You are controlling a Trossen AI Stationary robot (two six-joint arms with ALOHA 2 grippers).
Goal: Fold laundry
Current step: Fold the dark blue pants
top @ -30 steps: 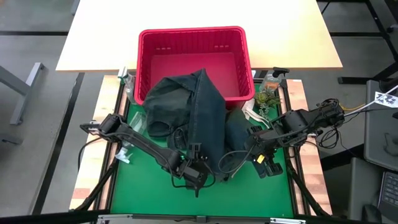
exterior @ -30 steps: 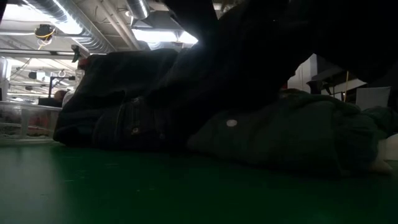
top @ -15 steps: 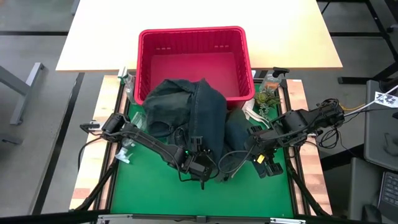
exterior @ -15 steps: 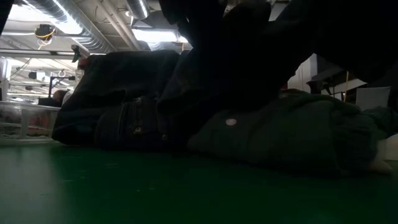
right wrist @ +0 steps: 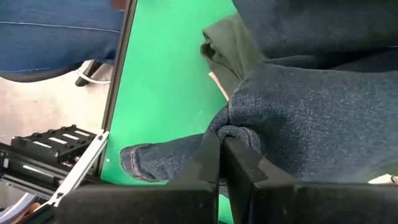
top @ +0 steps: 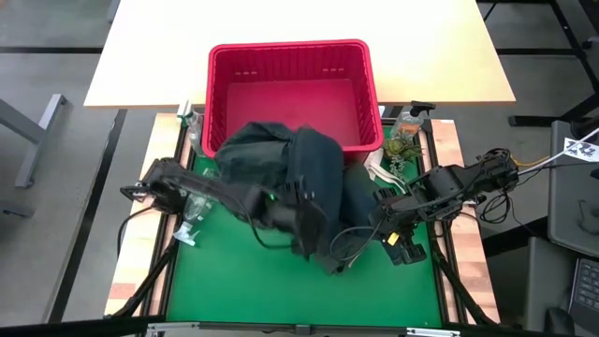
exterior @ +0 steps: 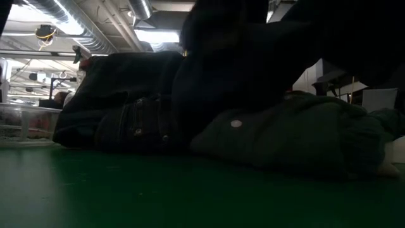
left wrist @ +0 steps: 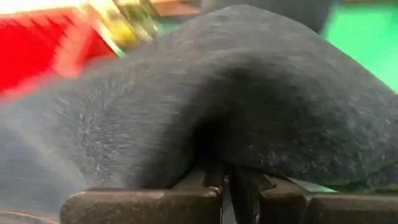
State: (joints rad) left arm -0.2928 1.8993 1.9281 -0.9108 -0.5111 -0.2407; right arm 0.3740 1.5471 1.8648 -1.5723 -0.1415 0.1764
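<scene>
Dark blue denim jeans (top: 318, 178) lie heaped on the green mat, against the near wall of the red basket (top: 290, 51). A dark olive shirt (top: 245, 154) bunches beside them; in the low view its button side (exterior: 291, 136) rests on the mat. My left gripper (top: 304, 225) reaches in from the left at the heap's near side, shut on the denim (left wrist: 227, 180). At the heap's right side, my right gripper (top: 384, 225) is shut on the jeans too (right wrist: 222, 149). My left gripper pinches a fold of the jeans (left wrist: 214, 158) between its two fingers, slanting down from the table's left side. The denim bulges up and over the fingers, and the rest of it stays on the heap. How many layers are held is hidden. My right gripper pinches a rolled fold of the jeans (right wrist: 239, 134) between its two fingers, coming steeply from above. The cloth spreads away from the fingers onto the heap. A trouser-leg end (right wrist: 143, 162) lies on the mat beside them.
The red basket stands at the mat's far edge, with a pale tabletop (top: 150, 56) behind it. A clear bottle (top: 192, 122) stands at the far left; a spray bottle and small items (top: 407, 126) at the far right. The near half of the mat (top: 234, 281) is bare.
My left gripper has shut on the jeans' near side, then risen and gone toward the far edge, drawing that denim with it. The jeans' tall peak against the basket has sunk into a rounded heap. The right gripper has kept still.
</scene>
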